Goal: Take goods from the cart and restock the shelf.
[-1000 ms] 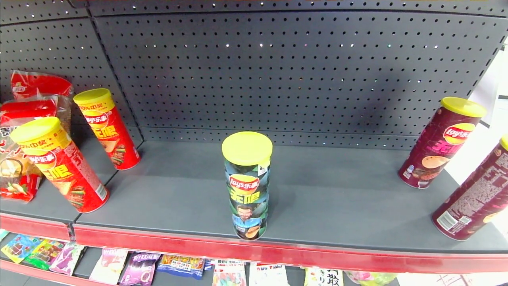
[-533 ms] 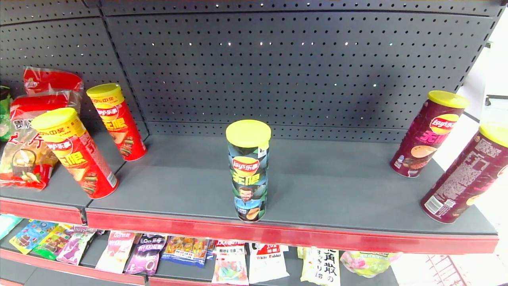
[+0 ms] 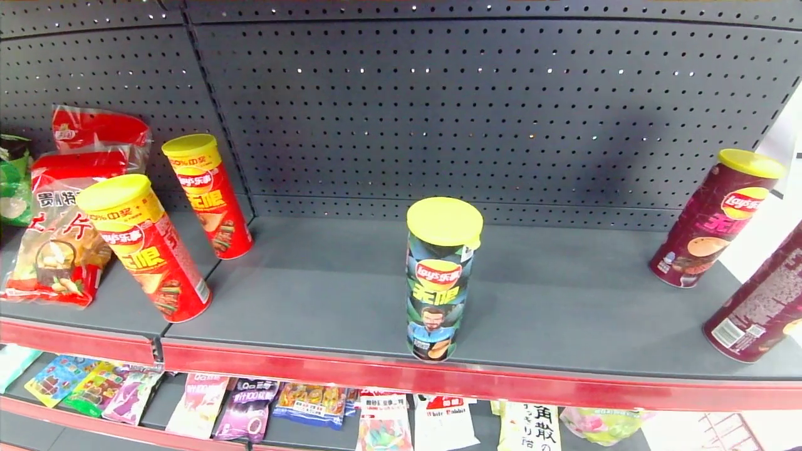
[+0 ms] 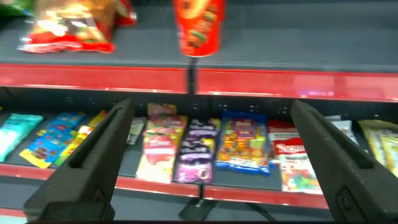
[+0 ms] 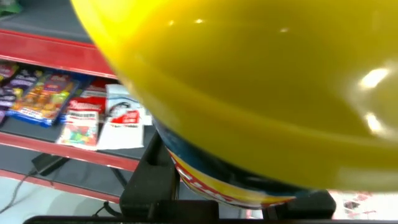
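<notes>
head view: the whole frame has slid sideways since 0.5 s ago, so the camera moved, not the stock. the layout on the shelf (image 3: 326, 294) is unchanged. green can (image 3: 442, 282) stands upright at the front edge, near the middle. two red cans (image 3: 145, 247) stand to its left, one at the front and one further back. two maroon cans (image 3: 714, 219) stand at the right end, and the nearer one is now cut off by the frame edge. snack bags (image 3: 59, 250) lie at the far left, and packets (image 3: 313, 407) sit on the lower shelf.

left wrist view: left gripper (image 4: 211, 107) has its jaws wide apart with nothing between them. it faces the lower shelf packets (image 4: 199, 155), below the shelf's red lip.

right wrist view: right gripper (image 5: 227, 196) is clamped on the held can (image 5: 249, 81). the can's yellow lid is right up against the camera. it sits in front of the shelf, level with the red lip.
</notes>
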Robot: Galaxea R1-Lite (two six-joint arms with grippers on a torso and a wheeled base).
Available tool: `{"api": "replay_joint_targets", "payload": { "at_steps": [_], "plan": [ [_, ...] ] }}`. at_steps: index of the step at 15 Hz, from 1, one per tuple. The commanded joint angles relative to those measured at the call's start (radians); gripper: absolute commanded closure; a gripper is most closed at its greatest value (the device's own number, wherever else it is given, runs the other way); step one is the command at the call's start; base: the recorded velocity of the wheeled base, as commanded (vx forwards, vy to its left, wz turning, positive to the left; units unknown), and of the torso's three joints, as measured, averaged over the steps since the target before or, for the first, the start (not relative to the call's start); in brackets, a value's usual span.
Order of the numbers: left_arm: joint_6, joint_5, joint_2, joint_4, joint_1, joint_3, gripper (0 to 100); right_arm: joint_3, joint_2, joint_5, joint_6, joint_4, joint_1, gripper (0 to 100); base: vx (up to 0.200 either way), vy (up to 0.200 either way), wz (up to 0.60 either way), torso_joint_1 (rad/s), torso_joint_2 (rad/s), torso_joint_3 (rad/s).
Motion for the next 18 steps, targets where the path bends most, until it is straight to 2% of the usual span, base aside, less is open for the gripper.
{"api": "replay_joint_targets", "payload": {
  "at_steps": [1, 7, 11, 18],
  "plan": [
    [0.000, -0.001, 0.002, 0.001, 0.000, 0.001, 0, 0.000, 0.000, -0.001, 0.000, 0.000, 0.000, 100, 0.000, 0.000, 0.00, 0.000, 0.00, 0.000],
    [-0.002, -0.002, 0.002, 0.001, 0.000, 0.001, 0, 0.000, 0.000, -0.001, 0.000, 0.000, 0.000, 100, 0.000, 0.000, 0.00, 0.000, 0.00, 0.000],
    [-0.002, -0.016, 0.002, 0.001, 0.000, 0.001, 0, 0.000, 0.000, -0.003, 0.001, 0.000, 0.000, 100, 0.000, 0.000, -0.60, -0.001, 0.00, 0.000],
    [-0.016, -0.022, 0.002, 0.001, 0.000, 0.001, 0, 0.000, 0.000, 0.001, 0.015, 0.001, 0.000, 100, 0.000, 0.000, 0.00, 0.000, 0.00, 0.000]
  ]
}}
